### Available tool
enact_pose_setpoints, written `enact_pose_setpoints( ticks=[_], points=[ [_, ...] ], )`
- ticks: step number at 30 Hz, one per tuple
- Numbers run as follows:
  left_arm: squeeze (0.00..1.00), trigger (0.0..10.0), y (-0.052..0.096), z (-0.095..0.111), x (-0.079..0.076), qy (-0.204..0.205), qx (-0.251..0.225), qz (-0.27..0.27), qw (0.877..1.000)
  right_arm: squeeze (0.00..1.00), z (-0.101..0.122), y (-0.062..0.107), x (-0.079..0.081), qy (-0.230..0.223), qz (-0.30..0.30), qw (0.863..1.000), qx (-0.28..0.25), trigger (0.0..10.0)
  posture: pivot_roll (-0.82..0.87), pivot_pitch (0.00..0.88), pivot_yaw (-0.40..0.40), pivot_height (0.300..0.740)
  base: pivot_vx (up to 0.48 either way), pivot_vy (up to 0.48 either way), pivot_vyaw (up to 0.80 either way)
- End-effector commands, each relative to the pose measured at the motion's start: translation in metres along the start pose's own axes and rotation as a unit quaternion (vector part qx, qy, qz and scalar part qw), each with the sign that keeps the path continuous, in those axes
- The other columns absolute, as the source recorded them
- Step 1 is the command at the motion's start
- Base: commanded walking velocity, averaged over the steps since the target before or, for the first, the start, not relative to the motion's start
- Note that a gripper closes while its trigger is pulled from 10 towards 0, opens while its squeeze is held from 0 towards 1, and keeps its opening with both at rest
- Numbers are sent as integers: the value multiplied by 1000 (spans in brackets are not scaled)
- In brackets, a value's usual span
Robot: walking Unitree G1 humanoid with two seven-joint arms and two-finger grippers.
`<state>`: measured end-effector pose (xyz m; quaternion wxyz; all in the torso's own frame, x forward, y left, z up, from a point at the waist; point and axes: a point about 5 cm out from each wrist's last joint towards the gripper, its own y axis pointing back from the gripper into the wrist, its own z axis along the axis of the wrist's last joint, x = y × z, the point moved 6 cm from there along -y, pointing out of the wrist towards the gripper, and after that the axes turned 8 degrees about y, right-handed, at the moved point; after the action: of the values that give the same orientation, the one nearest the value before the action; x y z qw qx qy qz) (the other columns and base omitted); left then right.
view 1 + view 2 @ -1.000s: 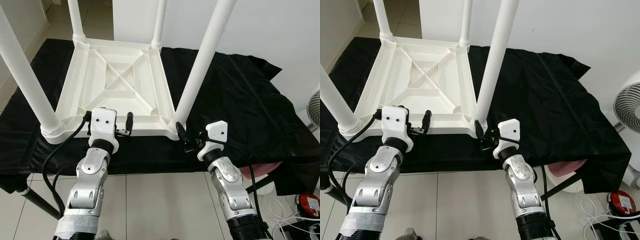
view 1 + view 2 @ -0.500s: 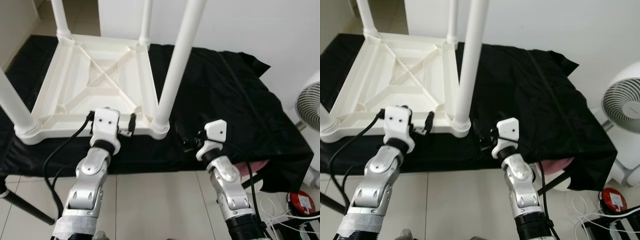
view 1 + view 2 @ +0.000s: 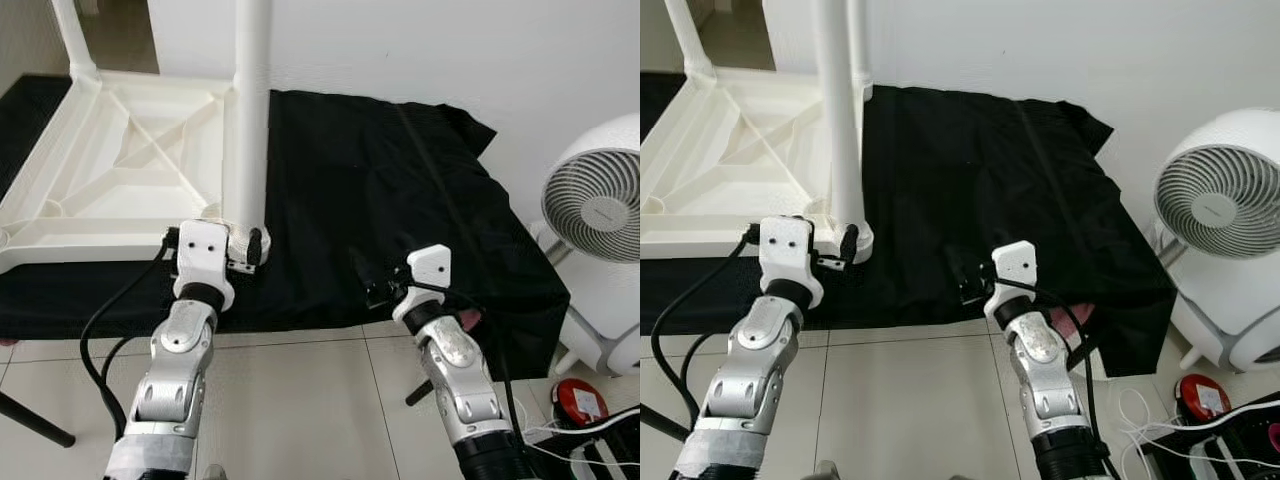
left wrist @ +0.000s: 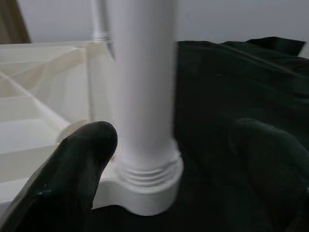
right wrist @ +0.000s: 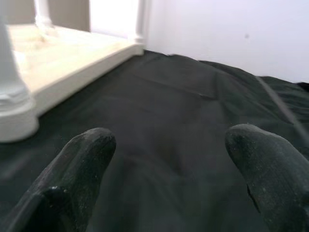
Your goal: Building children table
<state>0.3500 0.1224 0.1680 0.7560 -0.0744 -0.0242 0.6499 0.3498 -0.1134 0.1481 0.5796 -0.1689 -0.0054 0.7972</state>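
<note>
A white plastic children's table (image 3: 110,236) lies upside down on a black cloth (image 3: 400,180), its legs pointing up. The near right leg (image 3: 246,120) stands in its corner socket. My left gripper (image 3: 242,254) is open at that leg's base. In the left wrist view its fingers (image 4: 77,164) stand on either side of the leg (image 4: 145,96) without touching it. My right gripper (image 3: 368,283) hovers open over bare cloth to the right of the table, with nothing between its fingers (image 5: 82,164).
A white round fan (image 3: 592,205) stands on the floor at the right. A red object (image 3: 580,400) and cables lie on the tiles below it. Something pink (image 3: 468,318) shows under the cloth's front edge. A white wall runs behind the cloth.
The whole view has swung right. My left gripper went from the middle of the table's near rim to the near right leg's base. My right gripper left that leg for bare cloth.
</note>
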Motion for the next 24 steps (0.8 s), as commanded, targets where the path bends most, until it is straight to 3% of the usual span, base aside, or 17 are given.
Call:
enact_pose_setpoints(
  ticks=[1,13,17,24],
  points=[
    [0,10000,-1,-3,2,-3,8,8,1000,0,-2,-1,-1,6,-2,1000,3,10000,39,53,-102,740,0,0,425],
    [0,10000,-1,-6,-2,-15,9,2,1000,0,-3,-5,-3,12,1,1000,6,10000,29,51,-103,740,0,0,714],
    [0,10000,3,-6,-10,-14,0,-32,999,0,-5,-5,-4,18,1,1000,9,10000,26,50,-100,740,0,0,784],
    [0,10000,2,-7,4,-6,8,-15,1000,0,-4,-6,-5,7,-6,1000,2,10000,36,48,-93,740,0,0,204]
  ],
)
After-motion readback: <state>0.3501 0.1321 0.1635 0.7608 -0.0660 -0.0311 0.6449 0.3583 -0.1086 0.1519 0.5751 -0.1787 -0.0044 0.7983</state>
